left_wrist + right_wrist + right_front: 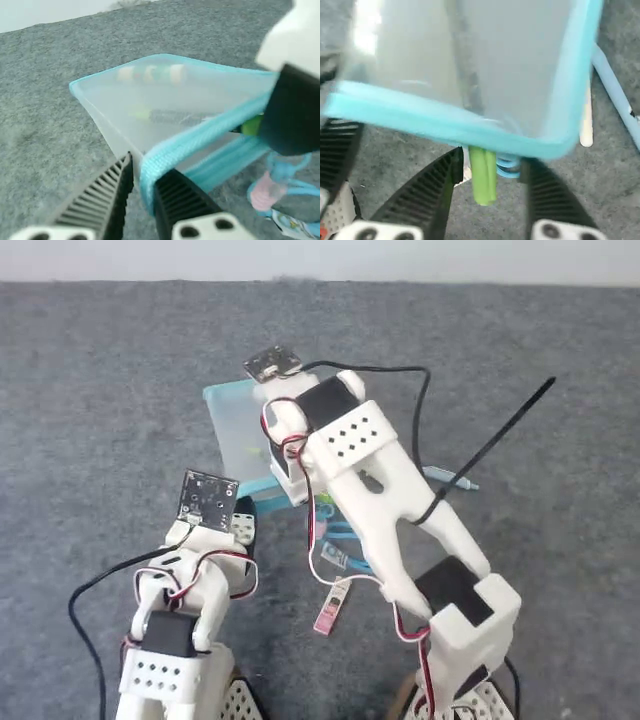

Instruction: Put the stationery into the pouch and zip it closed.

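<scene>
Inside the frosted translucent pouch with light blue zip trim, the contents are only blurred shapes, and from above the right arm covers its mouth. The left gripper is pinched tight on the pouch's blue zip edge. The right gripper gapes wide at the mouth, with a green pen poking out between its fingers.

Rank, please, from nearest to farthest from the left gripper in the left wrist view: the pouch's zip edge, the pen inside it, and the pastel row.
1. The zip edge, pinched in the left gripper at the pouch's near corner.
2. The pen, lying inside the pouch, about midway across it.
3. The pastel row, along the pouch's far edge.
</scene>
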